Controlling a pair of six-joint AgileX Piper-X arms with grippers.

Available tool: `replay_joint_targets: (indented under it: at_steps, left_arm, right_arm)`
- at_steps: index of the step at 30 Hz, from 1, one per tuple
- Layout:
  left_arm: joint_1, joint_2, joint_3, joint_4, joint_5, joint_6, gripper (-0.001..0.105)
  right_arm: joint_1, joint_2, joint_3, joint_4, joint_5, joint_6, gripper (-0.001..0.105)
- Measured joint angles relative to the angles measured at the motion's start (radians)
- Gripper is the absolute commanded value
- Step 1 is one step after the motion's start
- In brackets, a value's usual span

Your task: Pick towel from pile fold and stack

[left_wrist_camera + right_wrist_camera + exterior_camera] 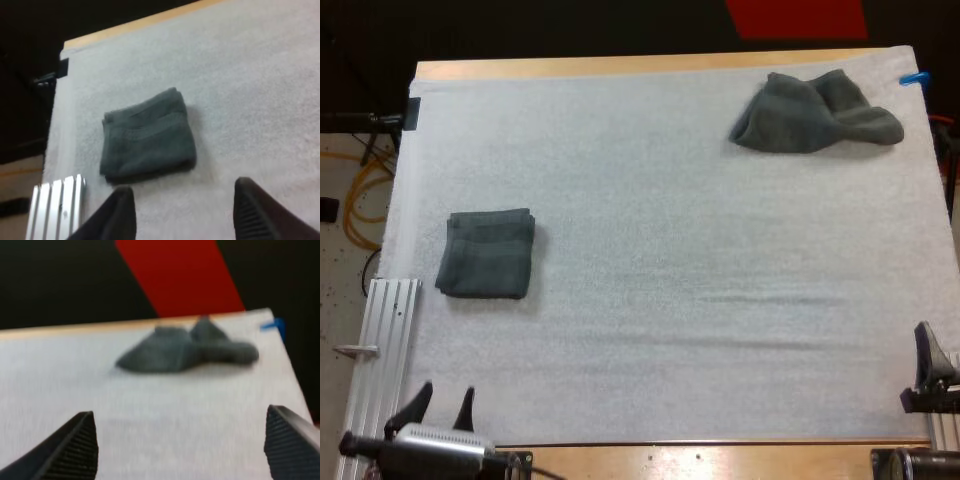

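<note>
Left jaws: open. The two black fingers stand apart with nothing between them, raised well above the near edge of the white mat. Right jaws: open wide as well, fingers well apart and holding nothing, at the mat's near right.

Folded towel: dark grey-green, a neat square lying flat on the mat. It sits straight ahead of the left jaws, near them but clear of the fingertips, so there is no contact. A ribbed metal rail lies just to the outer side of the left jaws, off the mat's edge.

Crumpled towel: same colour, a loose lump with one tail trailing. It lies far ahead of the right jaws and well apart from them, across the mat near the far edge of the surface. It is also well apart from the left jaws, ahead of them and across to their right.

Progress, as judged: one towel looks folded and set down, so it serves as the base of the stack. I cannot tell from the layers whether it is one towel or more. One crumpled towel is left in the pile, not yet picked. Left to do: grasp the lump, spread it, fold it and lay it on the folded towel. Neither pair of jaws is committed to a grasp. The right jaws face the lump and look the better placed for the pick.
</note>
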Motion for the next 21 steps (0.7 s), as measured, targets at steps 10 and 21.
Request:
replay_joint_targets:
  at_steps: [10, 21]
  left_arm:
    - [0.000, 0.002, 0.209, -0.265, 0.000, -0.009, 0.043]
    - [0.000, 0.004, 0.330, -0.327, 0.002, -0.031, 0.043]
  right_arm:
    - [0.000, 0.001, 0.127, -0.080, -0.030, 0.000, 0.067]
    - [0.000, 0.002, 0.169, -0.060, -0.030, 0.029, 0.067]
